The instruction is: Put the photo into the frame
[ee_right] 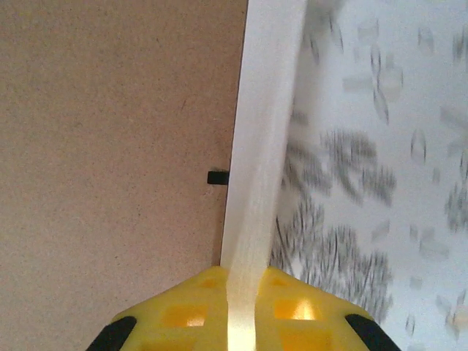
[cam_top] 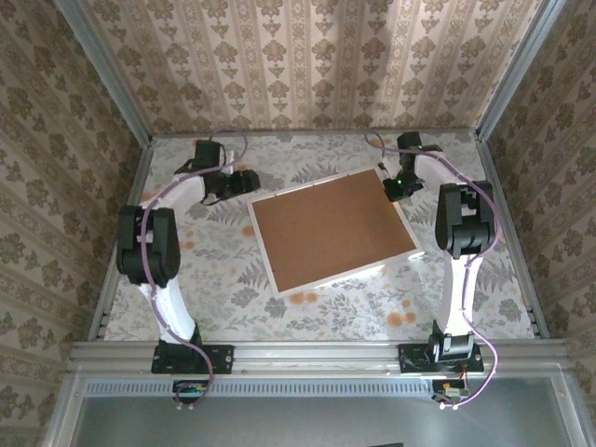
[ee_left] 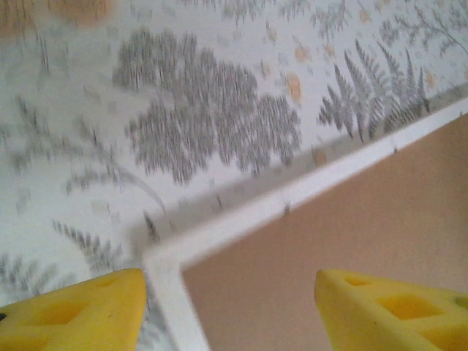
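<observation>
The frame [cam_top: 278, 277] lies face down mid-table, its thin white edge around a plain brown backing board [cam_top: 331, 223]. The photo is hidden. My left gripper [cam_top: 244, 182] hovers open at the frame's far-left corner. In the left wrist view its yellow fingers [ee_left: 73, 314] stand wide apart either side of the white corner [ee_left: 168, 256], holding nothing. My right gripper [cam_top: 393, 186] is at the frame's far-right corner. In the right wrist view the white frame edge [ee_right: 263, 146] runs between that gripper's [ee_right: 245, 314] yellow fingers [ee_right: 183, 314], which are shut on it.
A small black tab [ee_right: 217, 178] sits on the brown board [ee_right: 110, 146] beside the white edge. The floral tablecloth [cam_top: 233, 279] covers the table; patterned walls [cam_top: 317, 56] close it in at the back and sides.
</observation>
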You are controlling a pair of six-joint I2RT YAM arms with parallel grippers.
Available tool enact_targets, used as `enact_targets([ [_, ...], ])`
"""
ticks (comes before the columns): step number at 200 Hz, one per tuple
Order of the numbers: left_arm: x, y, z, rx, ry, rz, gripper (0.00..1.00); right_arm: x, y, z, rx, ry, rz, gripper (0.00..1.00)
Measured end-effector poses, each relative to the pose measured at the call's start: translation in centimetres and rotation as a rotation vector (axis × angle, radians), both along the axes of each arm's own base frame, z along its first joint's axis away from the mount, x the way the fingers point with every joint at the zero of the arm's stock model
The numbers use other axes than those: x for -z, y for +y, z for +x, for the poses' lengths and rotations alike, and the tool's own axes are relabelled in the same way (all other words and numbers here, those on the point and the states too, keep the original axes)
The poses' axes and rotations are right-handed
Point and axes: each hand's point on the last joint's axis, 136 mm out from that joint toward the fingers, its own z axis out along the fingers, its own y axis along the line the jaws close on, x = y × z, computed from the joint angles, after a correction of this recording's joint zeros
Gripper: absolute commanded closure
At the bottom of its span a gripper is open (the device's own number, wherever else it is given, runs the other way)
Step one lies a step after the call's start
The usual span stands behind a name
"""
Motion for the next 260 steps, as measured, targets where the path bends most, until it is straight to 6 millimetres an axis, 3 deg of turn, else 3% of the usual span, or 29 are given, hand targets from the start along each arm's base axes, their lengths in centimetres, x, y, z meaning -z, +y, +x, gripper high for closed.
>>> enact_targets([
  [20, 1.4, -0.6, 1.8, 0.043, 0.011, 0.037, 0.28, -0.2, 2.0, 2.8, -0.061, -0.062, -0.001, 0.68],
  [36, 3.5, -0.9, 1.7, 0.071, 0.058, 0.064, 0.28, -0.6, 3.7, 5.0, -0.069, -0.115, 0.011, 0.52],
  [61, 6.6, -1.0, 0.2, 0.109, 0.154, 0.103, 0.29, -3.6, 5.7, 7.5, -0.001, -0.201, 0.062, 0.4],
  [81, 6.1, -0.9, 0.4, 0.122, 0.154, 0.103, 0.31, -6.4, 5.4, 7.7, 0.128, -0.245, 0.127, 0.33],
  [99, 5.9, -1.0, 0.2, 0.131, 0.161, 0.092, 0.34, -7.7, 4.6, 5.0, 0.263, -0.226, 0.197, 0.23],
  [119, 6.2, -1.3, -0.4, 0.146, 0.182, 0.071, 0.35, -8.7, 3.4, -1.2, 0.4, -0.182, 0.252, 0.16],
  [148, 6.6, -1.4, -0.9, 0.154, 0.179, 0.043, 0.38, -8.4, 2.2, -9.8, 0.544, -0.1, 0.265, 0.12],
  [178, 6.6, -1.4, -1.2, 0.149, 0.152, 0.026, 0.4, -6.4, 1.8, -15.0, 0.663, -0.029, 0.292, 0.11],
  [209, 6.6, -1.4, -1.3, 0.14, 0.133, 0.006, 0.42, -2.2, 2.3, -17.2, 0.742, 0.091, 0.312, 0.12],
  [231, 6.6, -1.5, -1.8, 0.132, 0.125, -0.018, 0.42, -0.3, 3.6, -16.2, 0.761, 0.134, 0.379, 0.13],
  [260, 6.6, -1.7, -3.3, 0.122, 0.128, -0.06, 0.43, 0.6, 4.4, -14.9, 0.76, 0.158, 0.417, 0.15],
])
